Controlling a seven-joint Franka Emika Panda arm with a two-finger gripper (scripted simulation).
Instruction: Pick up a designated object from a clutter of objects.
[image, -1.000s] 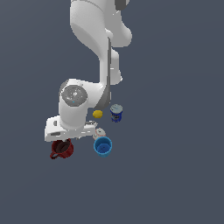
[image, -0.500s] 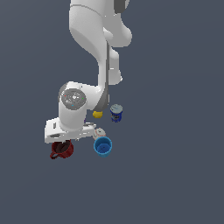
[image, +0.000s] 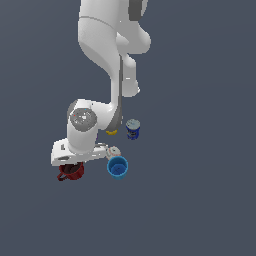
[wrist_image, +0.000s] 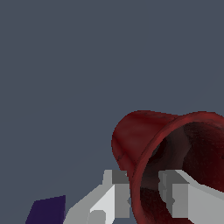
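The white arm (image: 107, 55) descends from the top centre of the exterior view and bends toward the lower left of the frame, where its wrist section sits directly above the dark red mug (image: 70, 171). Only part of the mug shows there, below the white hand body; it rests on the grey bench (image: 200, 200).

In the wrist view the mug (wrist_image: 144, 135) fills the lower right of the frame, standing upright with its open mouth turned toward the camera and its tapered body pointing away. The gripper (wrist_image: 144, 192) straddles the mug's rim wall: one finger (wrist_image: 116, 190) lies against the outer surface, the other finger (wrist_image: 175, 192) sits inside the mouth. The two fingers stand close on either side of the wall; whether they actually press on it cannot be confirmed from these views.

Other items in the exterior view:
- Blue cup (image: 117, 167): upright, open mouth visible, just to the right of the mug and hand.
- Whitish ball (image: 114, 151): just above the blue cup, near the hand's edge.
- Blue-white can (image: 132, 129): upright, above and right of the blue cup, apart from it.
- Yellow lump (image: 112, 132): mostly hidden behind the arm, left of the can.

A dark purple piece (wrist_image: 46, 210) appears at the lower left edge of the wrist view, beside the gripper.
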